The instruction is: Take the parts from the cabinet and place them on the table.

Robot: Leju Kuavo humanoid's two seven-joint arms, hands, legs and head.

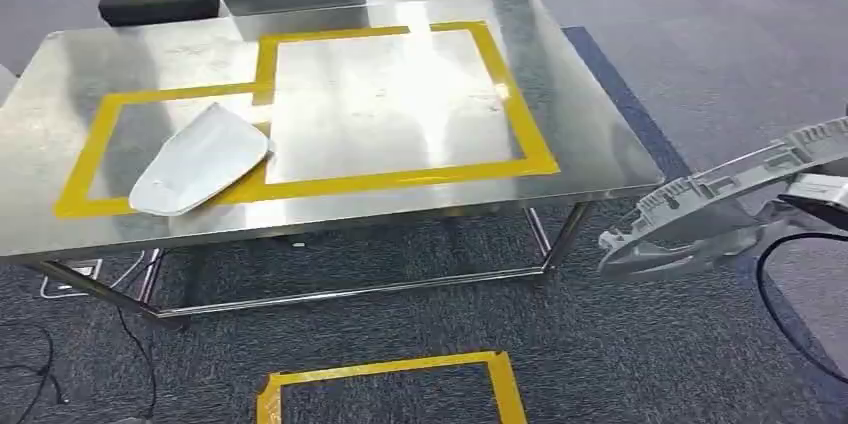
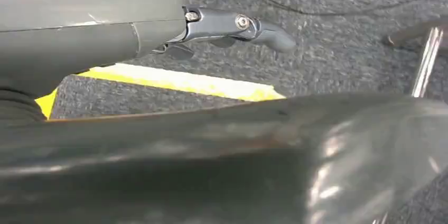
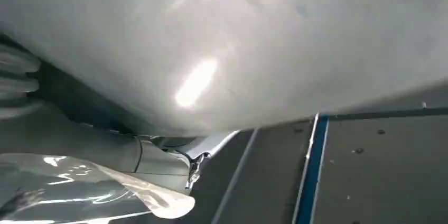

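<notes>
Grey part [image 1: 715, 206] against right hand [image 3: 132, 152]

1. The head view looks forward and down from high up onto the steel worktop [image 1: 330, 94], with carpet [image 1: 700, 54] beyond toward 12 and 3 o'clock.
2. The left wrist view sits very close behind its hand [image 2: 238, 26], facing the carpet [image 2: 338, 49] and yellow floor tape [image 2: 185, 82].
3. The right wrist view is pressed close against a pale curved part [image 3: 238, 39].
4. The head and left wrist views share the carpet and the floor tape [image 1: 390, 374].
</notes>
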